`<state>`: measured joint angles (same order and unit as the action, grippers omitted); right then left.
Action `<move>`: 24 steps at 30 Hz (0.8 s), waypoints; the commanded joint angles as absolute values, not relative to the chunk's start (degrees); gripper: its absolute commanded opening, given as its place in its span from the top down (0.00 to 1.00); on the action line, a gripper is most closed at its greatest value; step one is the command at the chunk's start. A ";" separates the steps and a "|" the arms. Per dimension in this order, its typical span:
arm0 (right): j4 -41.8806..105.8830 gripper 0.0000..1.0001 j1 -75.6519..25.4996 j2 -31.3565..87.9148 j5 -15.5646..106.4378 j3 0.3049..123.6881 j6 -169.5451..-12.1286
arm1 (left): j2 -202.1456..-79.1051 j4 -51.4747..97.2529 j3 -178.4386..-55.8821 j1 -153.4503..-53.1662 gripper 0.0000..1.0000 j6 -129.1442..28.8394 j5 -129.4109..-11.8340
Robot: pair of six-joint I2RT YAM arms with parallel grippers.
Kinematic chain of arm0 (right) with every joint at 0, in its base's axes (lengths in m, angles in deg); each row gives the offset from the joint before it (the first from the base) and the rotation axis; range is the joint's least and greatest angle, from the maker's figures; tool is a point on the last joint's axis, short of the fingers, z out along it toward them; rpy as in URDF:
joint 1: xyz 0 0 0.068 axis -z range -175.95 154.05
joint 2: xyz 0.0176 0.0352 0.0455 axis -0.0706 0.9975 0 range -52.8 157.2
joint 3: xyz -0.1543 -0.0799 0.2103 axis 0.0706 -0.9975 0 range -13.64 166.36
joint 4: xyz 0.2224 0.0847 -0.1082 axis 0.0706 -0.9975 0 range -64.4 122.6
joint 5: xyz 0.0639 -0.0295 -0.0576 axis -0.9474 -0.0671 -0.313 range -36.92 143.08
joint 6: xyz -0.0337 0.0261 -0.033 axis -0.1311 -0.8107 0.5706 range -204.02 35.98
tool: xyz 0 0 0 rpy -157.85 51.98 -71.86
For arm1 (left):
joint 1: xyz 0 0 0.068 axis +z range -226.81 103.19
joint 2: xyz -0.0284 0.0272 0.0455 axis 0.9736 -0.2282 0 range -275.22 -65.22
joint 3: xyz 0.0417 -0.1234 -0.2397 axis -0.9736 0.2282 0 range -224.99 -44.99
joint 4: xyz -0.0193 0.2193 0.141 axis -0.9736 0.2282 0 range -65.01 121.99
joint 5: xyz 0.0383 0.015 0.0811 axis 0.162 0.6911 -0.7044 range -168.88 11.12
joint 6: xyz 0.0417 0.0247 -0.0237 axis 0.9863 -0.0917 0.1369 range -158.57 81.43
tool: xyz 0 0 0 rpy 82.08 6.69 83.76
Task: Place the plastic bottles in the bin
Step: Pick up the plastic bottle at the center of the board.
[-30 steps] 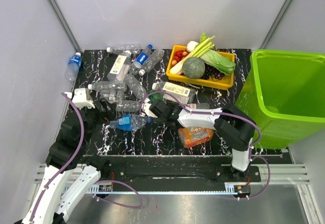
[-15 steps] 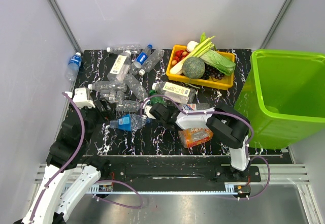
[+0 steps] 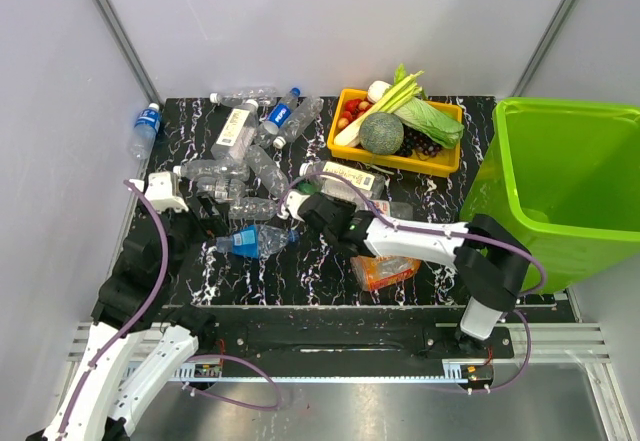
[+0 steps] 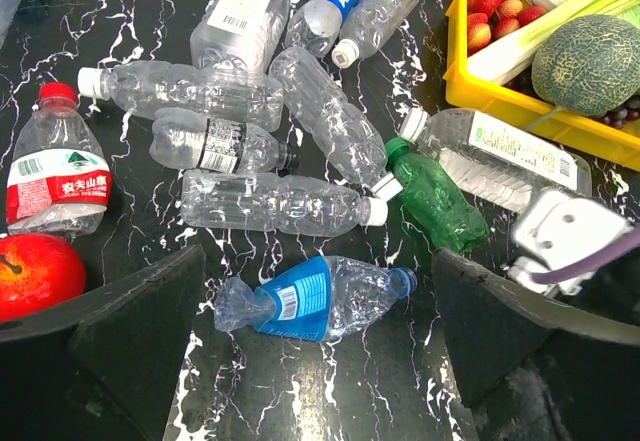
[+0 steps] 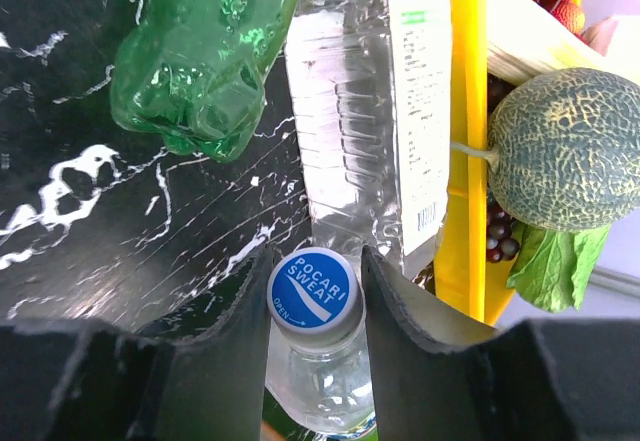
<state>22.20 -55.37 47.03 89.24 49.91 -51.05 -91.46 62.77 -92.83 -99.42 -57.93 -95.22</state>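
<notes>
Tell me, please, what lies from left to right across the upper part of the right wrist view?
Green bottle → clear labelled bottle → yellow tray → melon.

L tool [image 4: 317,271] wide; R tool [image 5: 315,271] clamped.

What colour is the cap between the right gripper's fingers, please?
Blue cap, white lettering; right wrist view.

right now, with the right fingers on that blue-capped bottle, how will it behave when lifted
The blue-capped bottle looks clear, so it is probably empty and light. The right fingers pinch it at the cap end, so its body may swing or pivot when raised. Smooth round plastic could slip, though the cap's edge might catch.
</notes>
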 commanded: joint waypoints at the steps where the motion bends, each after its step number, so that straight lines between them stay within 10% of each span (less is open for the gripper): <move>1: 9.87 0.82 -57.21 42.30 89.03 57.88 -61.67 | -92.38 61.56 -93.77 -99.22 0.01 -58.52 -95.76; 24: -4.58 0.92 -55.55 30.35 95.87 92.08 -66.63 | -91.85 60.50 -90.34 -99.22 0.01 -58.35 -81.96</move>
<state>-3.78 -56.96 33.15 89.68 85.49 -70.55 -92.57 62.73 -90.33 -99.42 -58.93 -83.70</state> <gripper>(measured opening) 0.434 0.988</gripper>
